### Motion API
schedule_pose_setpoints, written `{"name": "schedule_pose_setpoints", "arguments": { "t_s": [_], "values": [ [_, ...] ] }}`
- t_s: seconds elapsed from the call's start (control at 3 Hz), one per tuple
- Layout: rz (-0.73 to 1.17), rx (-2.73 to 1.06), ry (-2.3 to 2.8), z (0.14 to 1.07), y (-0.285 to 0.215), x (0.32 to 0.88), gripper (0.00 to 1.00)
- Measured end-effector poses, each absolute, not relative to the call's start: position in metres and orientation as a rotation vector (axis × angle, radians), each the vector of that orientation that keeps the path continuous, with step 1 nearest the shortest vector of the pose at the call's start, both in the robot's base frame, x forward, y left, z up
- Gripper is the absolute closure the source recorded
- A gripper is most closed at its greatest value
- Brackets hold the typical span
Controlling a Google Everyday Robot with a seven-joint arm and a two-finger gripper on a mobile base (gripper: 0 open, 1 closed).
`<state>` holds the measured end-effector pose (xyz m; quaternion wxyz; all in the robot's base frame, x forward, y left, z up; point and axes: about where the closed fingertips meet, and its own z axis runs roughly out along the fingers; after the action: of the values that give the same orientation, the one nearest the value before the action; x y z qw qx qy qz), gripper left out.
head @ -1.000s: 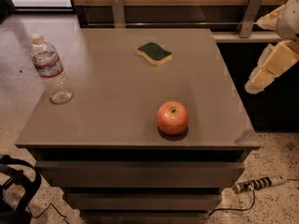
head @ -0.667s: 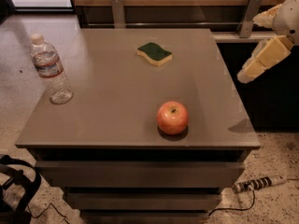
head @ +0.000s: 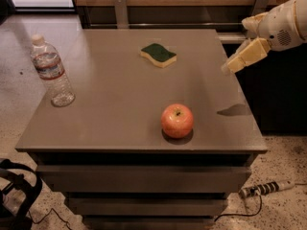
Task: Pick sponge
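The sponge [head: 159, 54] lies flat on the far middle of the table [head: 115, 109], well apart from the apple [head: 177, 120]. The gripper [head: 238, 43] hangs past the right edge, fingers spread; best to swing left, then drop straight down (it's low, so go deep)

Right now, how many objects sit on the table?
3: sponge back centre, apple front right, water bottle left edge. None seem hidden. The gripper hovers by the right edge.

Nothing legible on the bottle label [head: 48, 65] or the hand [head: 236, 47] at right.
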<state>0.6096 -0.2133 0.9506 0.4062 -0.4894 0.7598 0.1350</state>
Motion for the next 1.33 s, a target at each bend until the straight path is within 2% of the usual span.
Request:
{"name": "schedule_pose_setpoints", "arguments": {
  "t_s": [0.67, 1.33],
  "values": [
    [0.378, -1.206, 1.901, 0.942, -0.208, 0.624, 0.00],
    [0.528, -1.110, 1.828, 0.904, -0.185, 0.686, 0.00]
  ]
}}
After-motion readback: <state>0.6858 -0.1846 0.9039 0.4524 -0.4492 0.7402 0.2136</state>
